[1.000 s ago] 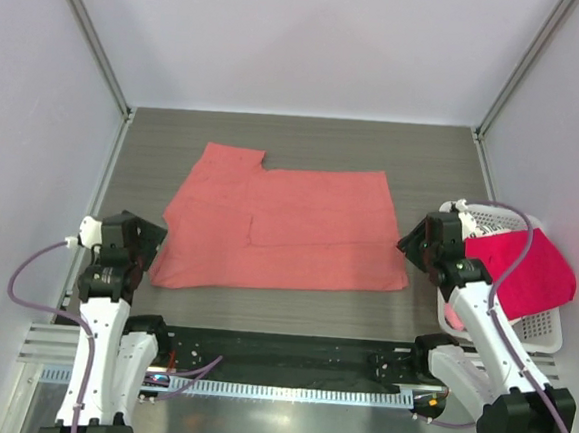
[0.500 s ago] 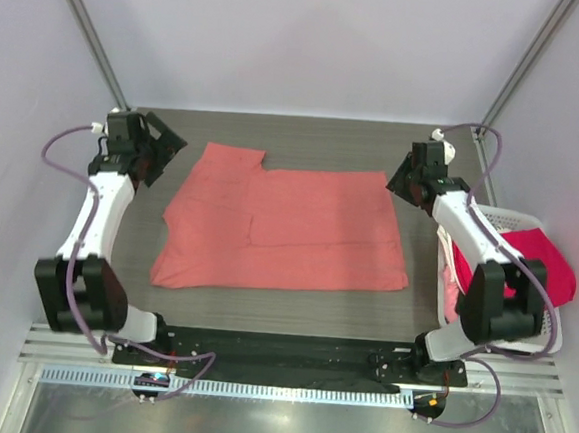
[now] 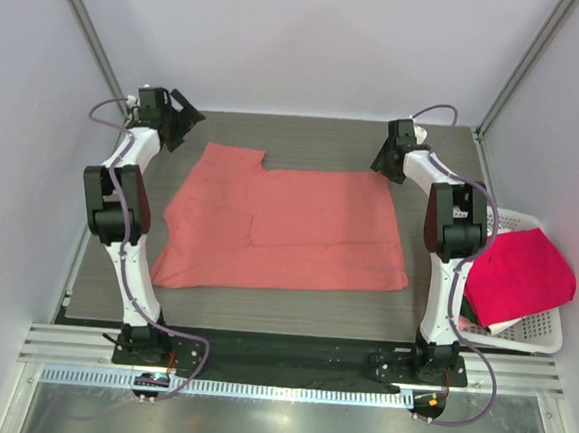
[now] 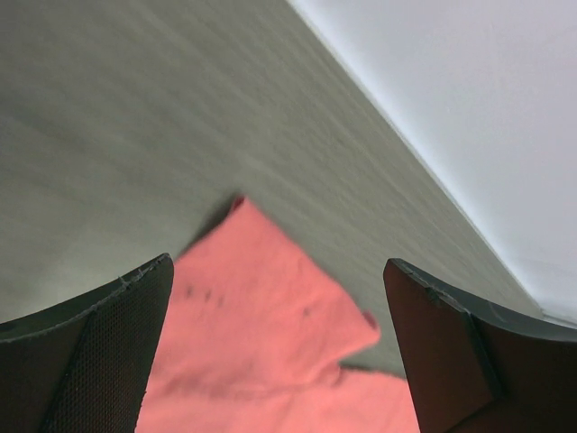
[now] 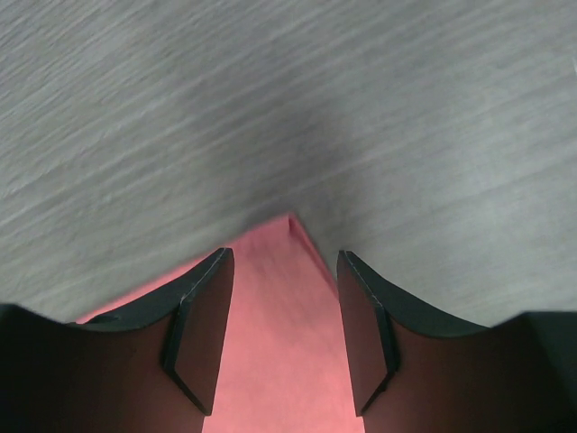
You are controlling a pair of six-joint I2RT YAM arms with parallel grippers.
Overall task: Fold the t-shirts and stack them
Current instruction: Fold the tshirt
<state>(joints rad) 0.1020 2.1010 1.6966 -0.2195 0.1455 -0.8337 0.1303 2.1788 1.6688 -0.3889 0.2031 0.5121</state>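
Note:
The salmon-coral t-shirt (image 3: 284,226) lies spread, partly folded, on the grey table. My left gripper (image 3: 184,116) is open and hangs above the shirt's far left corner (image 4: 270,298), which shows between its fingers. My right gripper (image 3: 382,164) is open over the shirt's far right corner (image 5: 281,298), the cloth lying between its fingers. The crimson-pink t-shirt (image 3: 519,275) is draped over the white basket (image 3: 521,335) at the right. A little white cloth (image 3: 497,323) peeks from under it in the basket.
White walls with metal posts close in the table at the back and sides. A black rail and metal strip run along the near edge, by the arm bases.
Both arms have swung from the near corners out to the far side, the left to the shirt's far left corner, the right to its far right corner. The shirt has not moved.

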